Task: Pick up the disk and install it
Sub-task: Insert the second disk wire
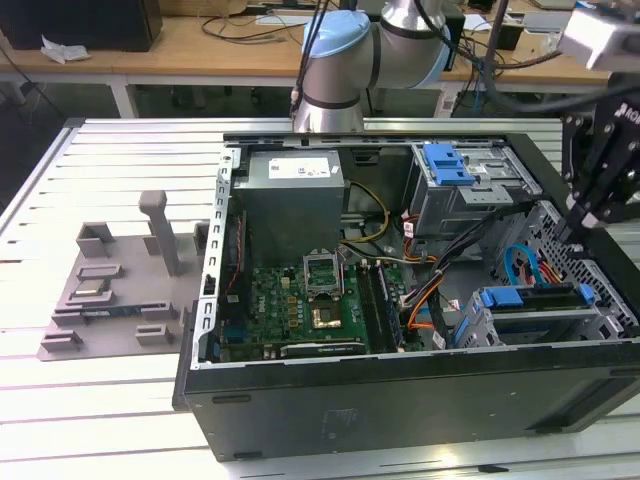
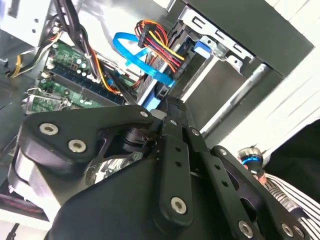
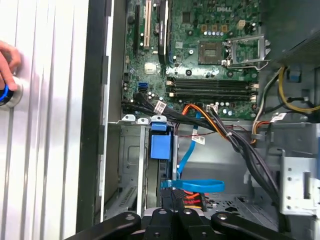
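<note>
Black end effector nearest, grip closed, above drive cage edge, disk seated inside, open motherboard beyond

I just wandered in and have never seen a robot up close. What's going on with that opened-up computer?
A robot arm is working inside an open computer case lying on a table. Its gripper hangs over the drive cage at the exterior view's right. The disk, in its blue bracket, appears to sit in that cage, just under the gripper. It is not being gripped. A person's hand is beside the case.
</note>
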{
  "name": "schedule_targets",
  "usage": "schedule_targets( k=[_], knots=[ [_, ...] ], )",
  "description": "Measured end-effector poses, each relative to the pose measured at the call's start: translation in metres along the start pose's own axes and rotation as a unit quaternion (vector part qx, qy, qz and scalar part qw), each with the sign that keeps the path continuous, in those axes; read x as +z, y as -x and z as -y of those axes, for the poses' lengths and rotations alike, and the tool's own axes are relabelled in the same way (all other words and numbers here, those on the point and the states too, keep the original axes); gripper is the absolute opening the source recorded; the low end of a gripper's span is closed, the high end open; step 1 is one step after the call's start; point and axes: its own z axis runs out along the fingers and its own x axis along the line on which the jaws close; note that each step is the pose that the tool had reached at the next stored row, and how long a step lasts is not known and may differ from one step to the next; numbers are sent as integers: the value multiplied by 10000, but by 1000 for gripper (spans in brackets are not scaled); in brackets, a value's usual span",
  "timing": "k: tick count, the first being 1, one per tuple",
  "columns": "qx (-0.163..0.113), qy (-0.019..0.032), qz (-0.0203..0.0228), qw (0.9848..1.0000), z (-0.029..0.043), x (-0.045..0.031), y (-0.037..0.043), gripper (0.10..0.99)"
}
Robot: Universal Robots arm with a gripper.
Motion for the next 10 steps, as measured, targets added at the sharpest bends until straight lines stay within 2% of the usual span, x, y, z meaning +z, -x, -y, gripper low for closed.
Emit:
schedule_targets(
  k=[1,2,10],
  knots=[
    [0,-1,0,10000,-3,-60,-3,102],
    [0,-1,0,10000,-4,-79,-4,102],
    [0,-1,0,10000,-5,-88,-5,102]
  ],
)
